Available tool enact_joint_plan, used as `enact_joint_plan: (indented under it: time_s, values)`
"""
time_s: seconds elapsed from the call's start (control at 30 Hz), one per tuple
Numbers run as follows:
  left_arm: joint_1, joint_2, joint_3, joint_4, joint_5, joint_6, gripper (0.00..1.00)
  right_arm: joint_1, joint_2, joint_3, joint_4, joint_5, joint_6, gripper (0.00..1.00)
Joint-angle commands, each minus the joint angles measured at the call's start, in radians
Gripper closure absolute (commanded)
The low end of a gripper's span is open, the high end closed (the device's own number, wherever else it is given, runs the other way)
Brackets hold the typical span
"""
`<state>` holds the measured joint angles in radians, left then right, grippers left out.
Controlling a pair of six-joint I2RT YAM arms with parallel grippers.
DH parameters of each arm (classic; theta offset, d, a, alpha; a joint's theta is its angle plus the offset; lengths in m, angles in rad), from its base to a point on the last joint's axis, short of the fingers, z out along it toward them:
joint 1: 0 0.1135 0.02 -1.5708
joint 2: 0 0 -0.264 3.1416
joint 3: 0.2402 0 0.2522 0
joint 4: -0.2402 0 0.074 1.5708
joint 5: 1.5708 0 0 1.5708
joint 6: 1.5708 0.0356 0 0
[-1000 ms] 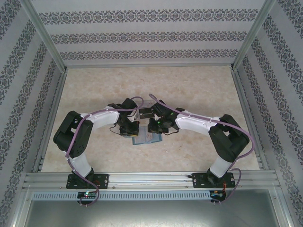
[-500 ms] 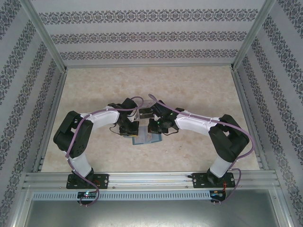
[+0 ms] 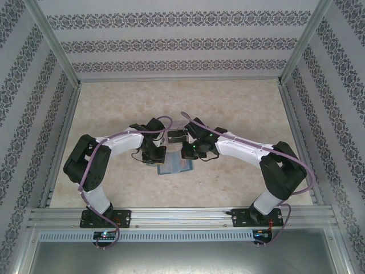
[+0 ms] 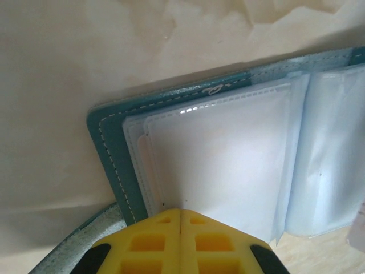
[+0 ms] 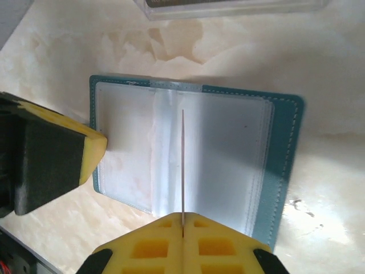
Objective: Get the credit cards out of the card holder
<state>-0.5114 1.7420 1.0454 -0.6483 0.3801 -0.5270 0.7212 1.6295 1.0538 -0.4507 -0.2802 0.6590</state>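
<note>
The teal card holder (image 3: 174, 166) lies open and flat on the table, its clear pocket sleeves facing up (image 5: 282, 148) (image 4: 114, 148). My left gripper (image 4: 180, 212) is shut with nothing between its jaws, and its tip rests on the corner of one pocket panel (image 3: 155, 157). From the right wrist view, its yellow fingertip (image 5: 85, 151) sits on the holder's left edge. My right gripper (image 5: 182, 216) (image 3: 189, 152) is shut on a thin pale credit card (image 5: 182, 160). The card shows edge-on and stands upright over the holder's middle fold.
A clear plastic tray (image 3: 177, 135) (image 5: 228, 7) with dark contents stands just beyond the holder. Metal frame rails and patterned walls enclose the beige table (image 3: 239, 108), with open surface at the back and on both sides.
The right gripper has closed fully on the card, and the right arm has shifted slightly to the right. The left arm has stayed put, and the holder has shifted slightly to the left.
</note>
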Motion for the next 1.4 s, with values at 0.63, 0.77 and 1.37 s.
enact_joint_plan:
  time_s: [0.63,0.77,1.37]
  values:
    - [0.038,-0.126,-0.088,0.015,-0.035,-0.026,0.93,-0.042,0.122,0.32,-0.399,0.013,-1.024,0.96]
    - [0.063,-0.147,-0.12,0.037,-0.007,-0.034,0.93,-0.043,0.131,0.35,-0.437,0.016,-1.197,0.96]
    - [0.149,-0.205,-0.186,0.041,0.036,-0.039,0.92,-0.047,0.282,0.572,-0.643,0.091,-1.594,1.0]
